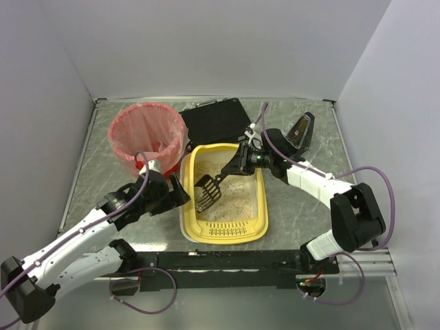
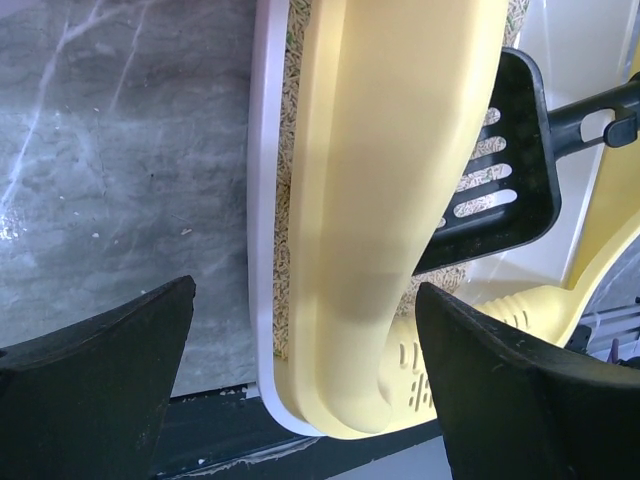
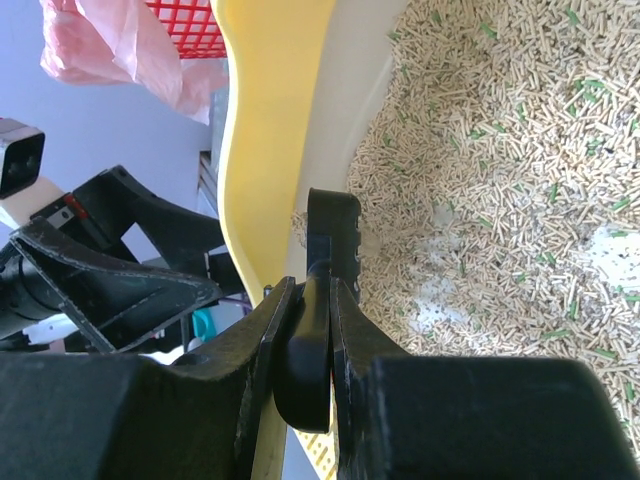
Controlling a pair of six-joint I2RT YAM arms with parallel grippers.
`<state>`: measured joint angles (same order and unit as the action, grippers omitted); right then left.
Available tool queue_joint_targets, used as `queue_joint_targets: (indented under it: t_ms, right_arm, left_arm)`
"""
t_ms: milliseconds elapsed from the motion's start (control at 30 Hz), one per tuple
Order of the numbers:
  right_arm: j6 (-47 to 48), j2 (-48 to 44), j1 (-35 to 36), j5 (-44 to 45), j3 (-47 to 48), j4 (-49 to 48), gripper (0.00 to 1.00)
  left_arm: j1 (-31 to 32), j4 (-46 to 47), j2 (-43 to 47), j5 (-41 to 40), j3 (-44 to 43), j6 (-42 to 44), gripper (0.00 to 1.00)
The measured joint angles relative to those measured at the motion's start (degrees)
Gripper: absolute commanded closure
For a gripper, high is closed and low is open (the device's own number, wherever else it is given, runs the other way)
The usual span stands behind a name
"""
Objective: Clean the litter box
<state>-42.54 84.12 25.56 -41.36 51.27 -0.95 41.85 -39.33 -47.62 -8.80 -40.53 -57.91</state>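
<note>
The yellow litter box (image 1: 258, 206) sits mid-table, holding beige litter (image 1: 234, 199), with its slotted strip at the near end. My right gripper (image 1: 238, 163) is shut on the handle of a black slotted scoop (image 1: 208, 192) whose blade hangs over the litter at the box's left side. In the right wrist view the gripper (image 3: 310, 300) pinches the handle (image 3: 303, 360) above the pellets (image 3: 500, 150). My left gripper (image 1: 181, 192) is open at the box's left rim. In the left wrist view its fingers (image 2: 100, 380) straddle the yellow rim (image 2: 380, 200) without touching it, and the scoop (image 2: 500, 170) shows beyond.
A round red bin with a pink liner (image 1: 146, 134) stands at the back left, close to the box. A flat black case (image 1: 214, 120) lies behind the box. A black wedge-shaped object (image 1: 300, 130) sits at the back right. A black rail (image 1: 227, 260) runs along the near edge.
</note>
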Motion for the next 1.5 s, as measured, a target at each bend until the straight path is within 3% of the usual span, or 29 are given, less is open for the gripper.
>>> queue_joint_targets:
  t_ms: [333,867,1333,1500]
  right_arm:
    - [-0.98,0.00,0.00,0.07,-1.25,-1.36,1.00]
    - [-1.03,-5.86,-1.49,2.27,-1.88,-0.31,1.00]
    - [0.24,-19.04,-8.15,6.23,-4.79,6.12,1.00]
    - [-1.60,-21.79,-10.60,4.22,-6.91,4.33,1.00]
  left_arm:
    - [1.51,0.92,-2.01,-0.11,-3.69,0.07,0.03]
    - [7.06,-6.43,-18.71,-10.36,-14.08,-1.40,0.03]
    - [7.34,-9.01,-19.02,-13.40,-13.57,-3.72,0.03]
    - [7.37,-9.42,-18.95,-13.79,-13.57,-3.98,0.03]
